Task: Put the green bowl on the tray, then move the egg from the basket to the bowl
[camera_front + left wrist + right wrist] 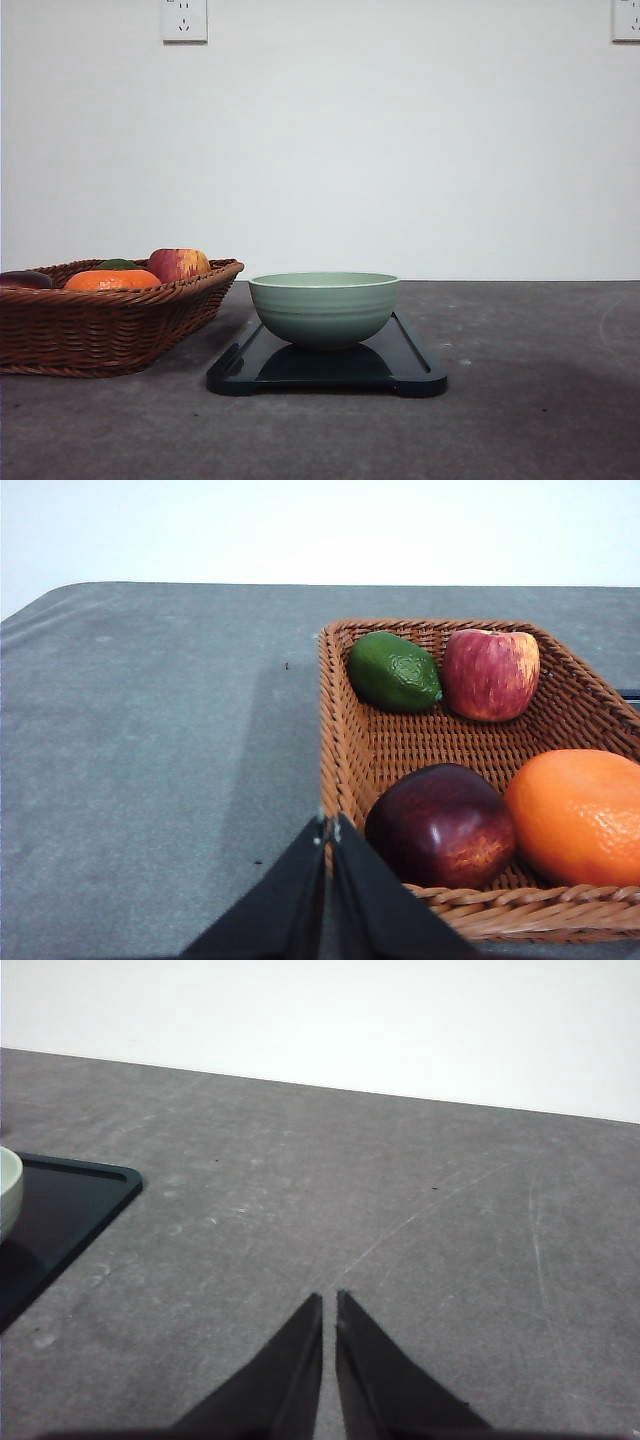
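Both sets of jaws are clenched on nothing: the left gripper [329,828] sits at the rim of the basket [335,740], the right gripper [330,1300] over bare table [420,1240]. The green bowl [323,307] already sits on the tray [415,368]. The egg transfer seems next, yet no egg is distinguishable among the fruit, so the left arm must first locate it and open.

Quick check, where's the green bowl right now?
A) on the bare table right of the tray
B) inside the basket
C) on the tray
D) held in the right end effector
C: in the front view the green bowl sits on the dark tray, beside the basket, and the right end effector is shut and empty above bare table.
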### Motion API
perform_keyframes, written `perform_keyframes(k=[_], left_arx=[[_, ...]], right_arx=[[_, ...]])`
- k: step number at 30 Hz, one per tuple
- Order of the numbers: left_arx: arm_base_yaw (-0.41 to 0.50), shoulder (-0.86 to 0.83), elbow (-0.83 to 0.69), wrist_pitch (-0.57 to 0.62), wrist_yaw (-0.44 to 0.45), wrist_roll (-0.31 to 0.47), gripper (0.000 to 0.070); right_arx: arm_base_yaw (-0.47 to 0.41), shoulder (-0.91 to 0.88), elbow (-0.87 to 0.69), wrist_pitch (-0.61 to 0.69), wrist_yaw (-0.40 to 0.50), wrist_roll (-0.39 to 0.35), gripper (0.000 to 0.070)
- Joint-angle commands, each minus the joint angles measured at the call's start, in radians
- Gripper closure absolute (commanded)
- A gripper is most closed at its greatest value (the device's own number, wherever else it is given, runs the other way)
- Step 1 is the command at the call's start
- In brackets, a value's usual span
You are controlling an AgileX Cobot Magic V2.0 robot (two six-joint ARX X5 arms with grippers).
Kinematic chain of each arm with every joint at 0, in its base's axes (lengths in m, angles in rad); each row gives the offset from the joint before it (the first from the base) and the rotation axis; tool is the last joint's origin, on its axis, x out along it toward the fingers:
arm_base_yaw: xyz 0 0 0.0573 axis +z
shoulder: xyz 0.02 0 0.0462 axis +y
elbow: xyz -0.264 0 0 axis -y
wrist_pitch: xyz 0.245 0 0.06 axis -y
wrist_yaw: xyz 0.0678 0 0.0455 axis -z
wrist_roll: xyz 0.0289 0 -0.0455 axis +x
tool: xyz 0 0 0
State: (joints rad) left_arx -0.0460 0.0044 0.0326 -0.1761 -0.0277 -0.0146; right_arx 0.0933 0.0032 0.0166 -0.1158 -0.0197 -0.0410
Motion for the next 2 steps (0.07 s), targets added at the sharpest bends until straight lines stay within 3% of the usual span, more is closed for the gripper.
perform_keyframes(k=[1,2], left_arx=[[0.002,0.000,-0.019,0.013,-0.002,0.003,0.0700],[0.002,0.000,-0.019,0.013,-0.002,0.003,0.0700]], right_arx=[[0.002,0.000,-0.004,0.011,0.001,0.005,0.0684],[0.002,0.000,-0.004,0.011,0.002,0.005,0.0684]])
